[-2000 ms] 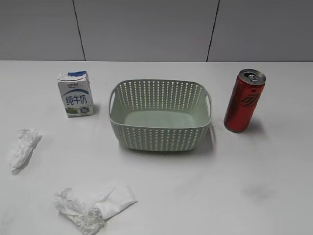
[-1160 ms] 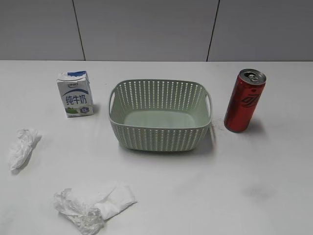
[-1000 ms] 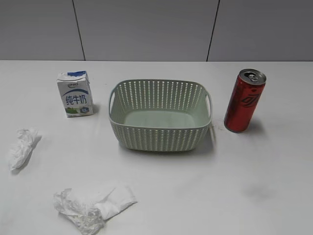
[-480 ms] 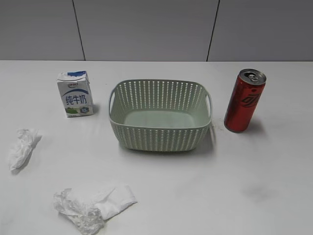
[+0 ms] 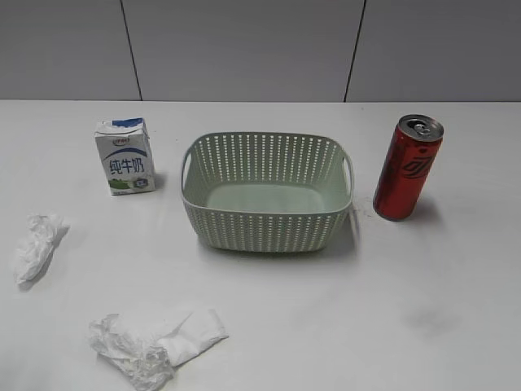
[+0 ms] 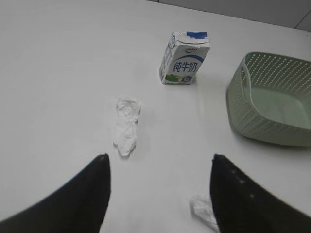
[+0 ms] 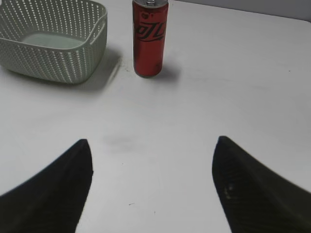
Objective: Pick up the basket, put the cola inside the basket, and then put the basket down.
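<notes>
The pale sage-green basket stands empty on the white table, mid-scene; it also shows in the left wrist view and the right wrist view. The red cola can stands upright to the basket's right, apart from it, and shows in the right wrist view. No arm appears in the exterior view. My left gripper is open and empty, well short of the basket. My right gripper is open and empty, well short of the can.
A white-and-blue milk carton stands left of the basket. Crumpled white paper lies at the left and at the front left. A faint dark smudge marks the table at the front right.
</notes>
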Controlling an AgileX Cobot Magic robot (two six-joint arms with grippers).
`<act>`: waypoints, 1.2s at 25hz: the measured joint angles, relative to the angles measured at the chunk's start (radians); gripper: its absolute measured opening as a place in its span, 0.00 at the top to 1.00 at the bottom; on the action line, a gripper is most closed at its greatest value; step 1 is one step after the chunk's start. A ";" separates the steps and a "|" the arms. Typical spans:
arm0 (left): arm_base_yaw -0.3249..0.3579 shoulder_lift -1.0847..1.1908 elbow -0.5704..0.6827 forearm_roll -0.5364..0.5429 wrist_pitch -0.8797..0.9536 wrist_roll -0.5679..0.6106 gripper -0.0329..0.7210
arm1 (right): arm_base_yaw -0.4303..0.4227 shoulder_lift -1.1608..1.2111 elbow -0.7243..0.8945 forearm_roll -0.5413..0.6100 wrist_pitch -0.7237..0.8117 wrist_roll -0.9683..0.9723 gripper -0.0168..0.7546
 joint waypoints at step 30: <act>-0.454 1.357 -0.963 0.125 0.135 -0.151 0.31 | 0.000 0.000 0.000 0.000 0.000 0.000 0.22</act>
